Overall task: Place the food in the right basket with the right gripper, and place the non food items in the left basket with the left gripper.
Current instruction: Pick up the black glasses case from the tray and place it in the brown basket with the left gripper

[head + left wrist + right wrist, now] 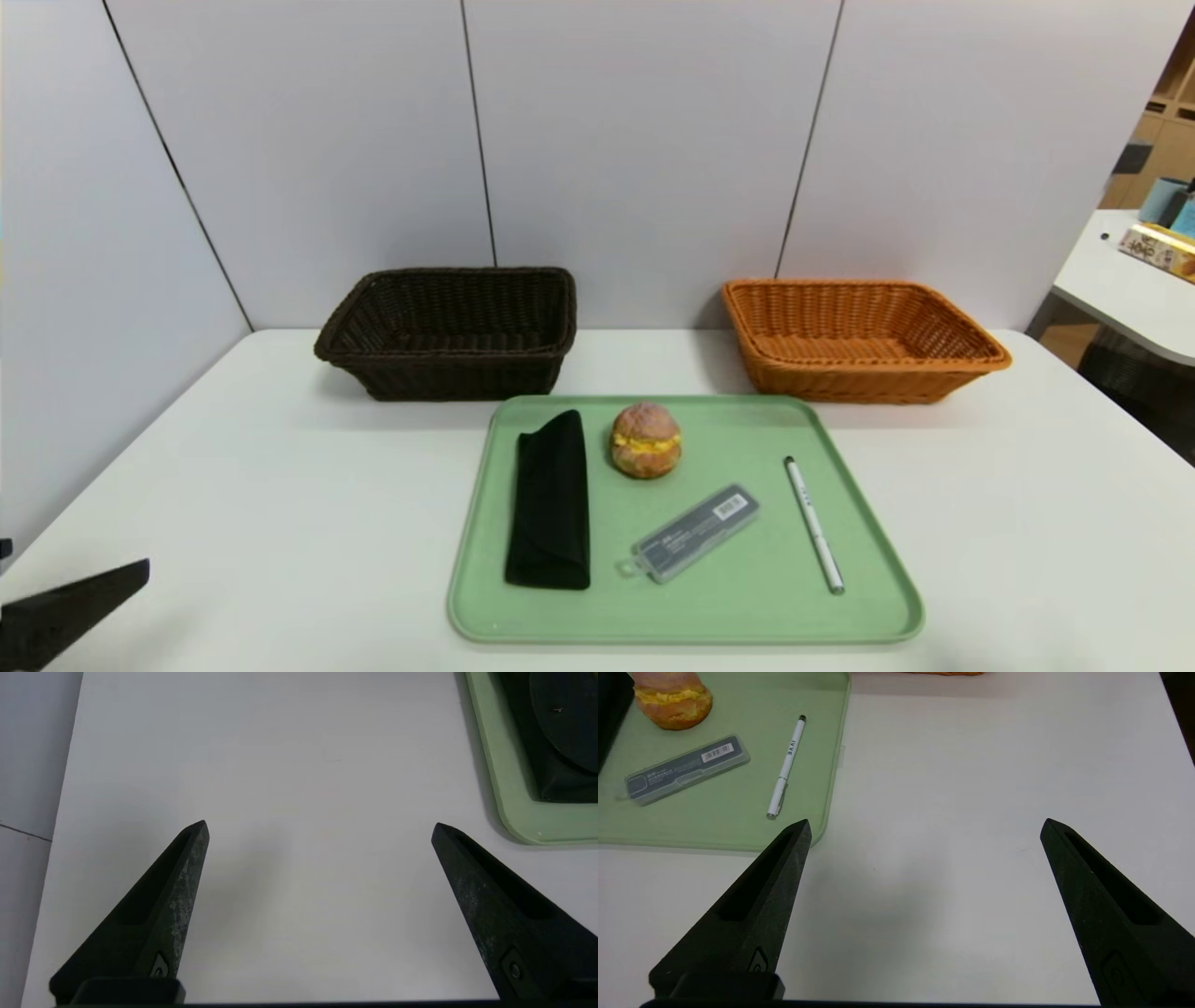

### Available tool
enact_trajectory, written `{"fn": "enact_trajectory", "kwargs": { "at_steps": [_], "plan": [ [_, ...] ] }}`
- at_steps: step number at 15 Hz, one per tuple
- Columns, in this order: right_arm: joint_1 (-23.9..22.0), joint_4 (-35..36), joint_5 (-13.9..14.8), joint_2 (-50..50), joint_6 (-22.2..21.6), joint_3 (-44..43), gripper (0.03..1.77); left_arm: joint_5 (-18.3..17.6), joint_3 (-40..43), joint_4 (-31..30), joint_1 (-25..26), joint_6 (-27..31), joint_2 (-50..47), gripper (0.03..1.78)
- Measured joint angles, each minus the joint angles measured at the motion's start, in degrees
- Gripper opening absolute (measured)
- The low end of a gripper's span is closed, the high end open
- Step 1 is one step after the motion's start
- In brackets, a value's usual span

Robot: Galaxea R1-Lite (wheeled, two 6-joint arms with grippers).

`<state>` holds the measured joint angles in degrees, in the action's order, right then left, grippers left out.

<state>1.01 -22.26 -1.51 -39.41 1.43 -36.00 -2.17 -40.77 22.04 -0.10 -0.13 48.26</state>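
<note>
We are looking at a sort that is waiting on its 1st pick: 4 items are lying on the green tray (pixel 681 616), and neither basket is holding any of them. The cream-filled bun (pixel 645 441) is sitting toward the tray's far side, just beside the folded black cloth (pixel 551 504). The barcoded plastic case (pixel 698 532) is lying aslant nearer us, and the white pen (pixel 815 527) is resting toward the tray's right edge, apart from the other 3.

Our left gripper (pixel 320 822) is hanging over the white table (pixel 327 523) at the tray's left, its 2 fingers standing wide apart with nothing between them. Our right gripper (pixel 927 820) is waiting by the tray's near right corner, its 2 fingers also spread and gripping nothing.

We are judging the bun to be a right-hand job, bound for the orange wicker basket (pixel 850 378); that move is calling for a straddle around its sides and a gentle squeeze, since the filling may be giving way. The cloth, case and pen are needing the left gripper and the dark brown wicker basket (pixel 457 373). The cloth is lying nearest that side, while the pen is asking for a long reach across and a low, careful pinch.
</note>
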Motion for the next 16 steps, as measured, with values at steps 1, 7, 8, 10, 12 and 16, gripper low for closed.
{"fn": "enact_trajectory", "kwargs": {
  "at_steps": [1, 7, 8, 10, 12, 16],
  "plan": [
    [0.02, -1.08, -0.06, -3.86, -0.06, -2.69, 1.69, 0.0, -3.46, 1.13, -0.04, -0.49, 3.3, 1.69],
    [5.62, -3.39, -4.08, -21.64, -0.72, -16.42, 1.69, 0.02, -20.66, 6.21, -14.48, -7.11, 18.27, 1.69],
    [8.68, -3.32, -4.41, -23.3, -0.83, -17.52, 1.69, 0.05, -22.25, 6.16, -18.07, -7.85, 20.42, 1.69],
    [15.88, -2.93, -4.63, -26.47, -1.52, -19.43, 1.69, 0.16, -24.89, 5.92, -25.26, -9.46, 25.44, 1.69],
    [21.57, -2.68, -4.57, -29.77, -2.36, -22.15, 1.69, 0.35, -27.59, 5.35, -30.49, -10.17, 30.48, 1.69],
    [24.26, -2.55, -4.5, -34.87, -3.33, -26.19, 1.69, 1.27, -34.49, 5.52, -35.86, -14.82, 38.32, 1.69]
  ]
}}
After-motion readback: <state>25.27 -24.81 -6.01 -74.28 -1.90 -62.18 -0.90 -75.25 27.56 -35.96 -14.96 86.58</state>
